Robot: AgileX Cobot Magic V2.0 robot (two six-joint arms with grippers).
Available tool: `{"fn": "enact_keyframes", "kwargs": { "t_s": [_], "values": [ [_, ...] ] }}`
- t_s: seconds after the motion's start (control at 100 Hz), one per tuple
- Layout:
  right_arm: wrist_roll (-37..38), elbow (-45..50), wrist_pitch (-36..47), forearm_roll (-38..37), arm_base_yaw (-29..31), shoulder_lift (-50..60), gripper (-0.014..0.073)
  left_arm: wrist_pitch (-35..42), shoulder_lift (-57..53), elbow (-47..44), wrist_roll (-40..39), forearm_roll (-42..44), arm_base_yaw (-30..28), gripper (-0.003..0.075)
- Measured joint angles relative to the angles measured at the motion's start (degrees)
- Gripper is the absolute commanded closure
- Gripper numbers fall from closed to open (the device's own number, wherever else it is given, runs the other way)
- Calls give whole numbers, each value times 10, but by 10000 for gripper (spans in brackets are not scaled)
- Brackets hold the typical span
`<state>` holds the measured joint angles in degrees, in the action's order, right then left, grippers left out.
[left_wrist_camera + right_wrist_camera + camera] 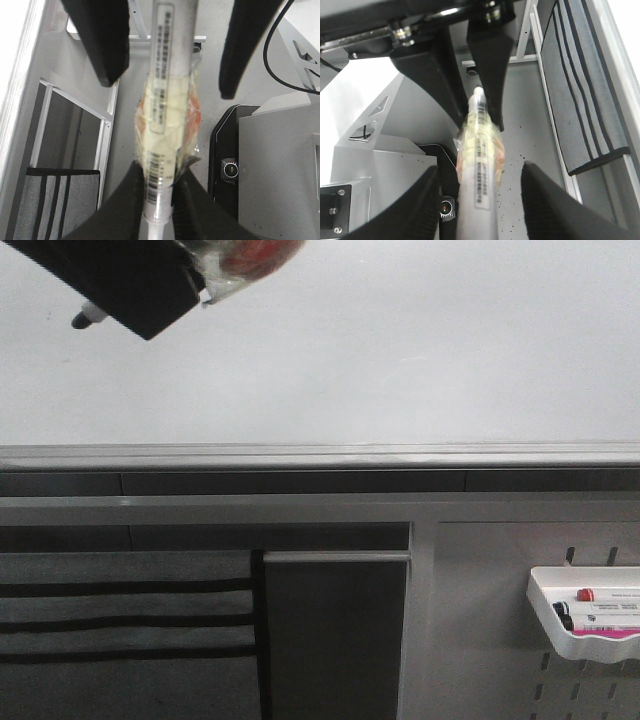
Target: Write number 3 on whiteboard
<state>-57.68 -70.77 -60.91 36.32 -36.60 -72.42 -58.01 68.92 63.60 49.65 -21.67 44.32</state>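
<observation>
At the front view's upper left, a marker pokes out over the whiteboard. The left gripper pinches it; the right gripper is spread.

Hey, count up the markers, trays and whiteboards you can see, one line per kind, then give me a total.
Markers: 4 (held marker in the left end effector; red-capped marker and two black-capped markers in the tray)
Trays: 1 (white tray)
Whiteboards: 1 (whiteboard)
Total: 6
</observation>
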Motion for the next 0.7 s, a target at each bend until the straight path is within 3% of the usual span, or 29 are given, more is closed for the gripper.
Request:
{"fn": "enact_keyframes", "kwargs": {
  "t_s": [0.19,0.53,0.6,0.7],
  "values": [
    [-2,0,0,8,0,0,482,1,0,0,1,0,0,741],
    [-2,0,0,8,0,0,587,1,0,0,2,0,0,737],
    [-2,0,0,8,0,0,587,1,0,0,2,0,0,691],
    [-2,0,0,8,0,0,587,1,0,0,2,0,0,552]
  ]
}}
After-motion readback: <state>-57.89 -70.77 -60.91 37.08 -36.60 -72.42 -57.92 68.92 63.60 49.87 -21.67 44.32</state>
